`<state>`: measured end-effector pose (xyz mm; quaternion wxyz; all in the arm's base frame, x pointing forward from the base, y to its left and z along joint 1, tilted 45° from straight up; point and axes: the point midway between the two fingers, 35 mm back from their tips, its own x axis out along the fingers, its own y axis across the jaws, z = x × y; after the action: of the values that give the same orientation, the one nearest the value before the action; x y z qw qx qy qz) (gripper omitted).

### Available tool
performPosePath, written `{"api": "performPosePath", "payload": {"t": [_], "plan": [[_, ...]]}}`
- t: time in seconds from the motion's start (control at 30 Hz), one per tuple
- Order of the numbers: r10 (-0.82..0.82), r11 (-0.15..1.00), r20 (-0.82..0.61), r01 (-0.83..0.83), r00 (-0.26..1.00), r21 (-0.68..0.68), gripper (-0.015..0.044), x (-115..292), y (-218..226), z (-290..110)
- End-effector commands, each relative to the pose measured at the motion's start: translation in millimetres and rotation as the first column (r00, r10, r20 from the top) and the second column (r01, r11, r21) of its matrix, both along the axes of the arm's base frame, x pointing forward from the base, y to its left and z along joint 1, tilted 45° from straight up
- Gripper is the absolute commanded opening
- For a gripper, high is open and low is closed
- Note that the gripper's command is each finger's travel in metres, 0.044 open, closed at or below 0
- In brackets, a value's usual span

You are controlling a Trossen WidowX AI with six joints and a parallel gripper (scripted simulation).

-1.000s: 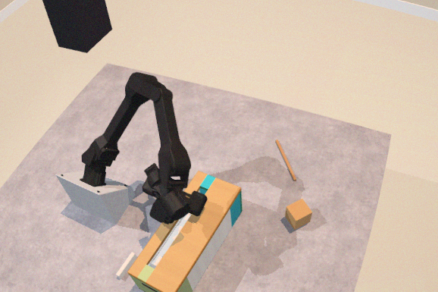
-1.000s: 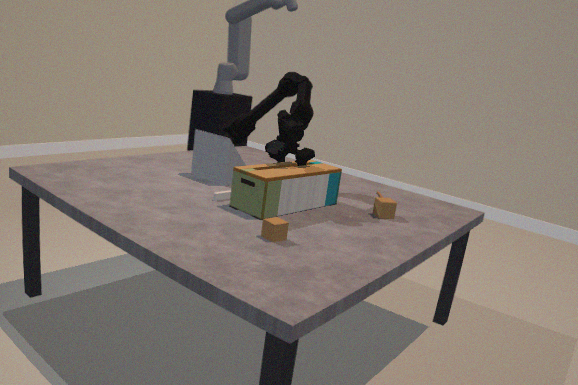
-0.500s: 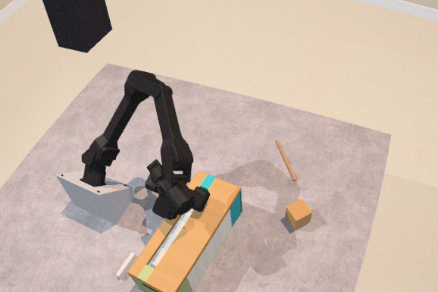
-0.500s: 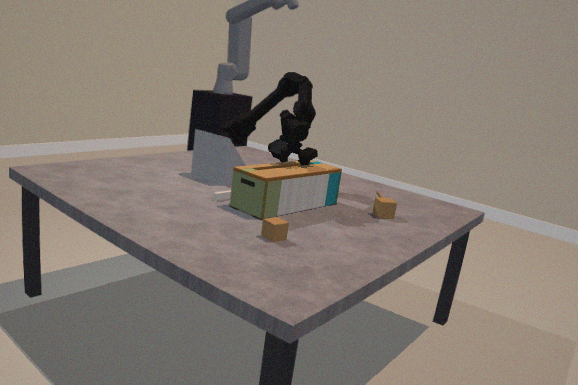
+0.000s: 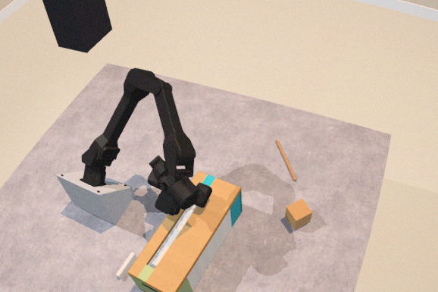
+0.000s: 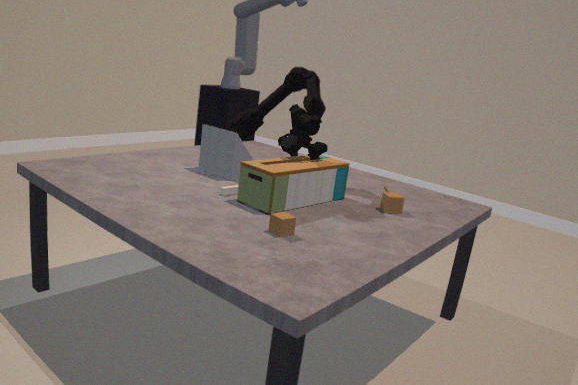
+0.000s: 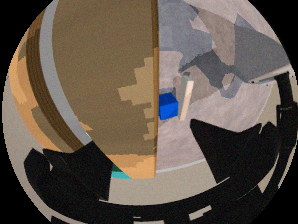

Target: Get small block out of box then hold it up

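Note:
The box (image 5: 189, 252) (image 6: 310, 190) (image 7: 95, 75) stands upright, with an orange top, a long slot in it, a green end and a teal end. A blue block (image 7: 168, 106) shows in the wrist view just past the box's top edge on the robot's side, seemingly on the table outside the box. It is hidden in the top and exterior views. My gripper (image 5: 187, 209) (image 6: 304, 155) (image 7: 154, 127) is open and empty, low over the box top towards the teal end. The shelf inside is not visible.
A cream bar (image 5: 126, 265) (image 6: 229, 190) (image 7: 186, 100) lies beside the box, near the blue block. One orange cube (image 5: 298, 214) (image 6: 392, 202) and a thin stick (image 5: 286, 160) lie beyond the box; another cube (image 6: 282, 224) sits near the green end. The grey arm base (image 5: 95, 198) stands behind.

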<state>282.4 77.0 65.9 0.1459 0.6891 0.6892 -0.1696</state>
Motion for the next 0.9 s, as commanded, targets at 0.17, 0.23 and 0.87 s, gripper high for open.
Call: {"api": "performPosePath", "payload": {"t": [0.17,0.23,0.87], "plan": [[0.0,1.0,0.007,0.0,1.0,-0.006,0.04,2.1,-44.1,41.3],[0.0,1.0,0.007,0.0,1.0,-0.006,0.04,2.1,-44.1,41.3],[0.597,0.713,0.786,-0.344,-0.161,-0.612,0.0285,-10.7,-33.8,52.6]]}}
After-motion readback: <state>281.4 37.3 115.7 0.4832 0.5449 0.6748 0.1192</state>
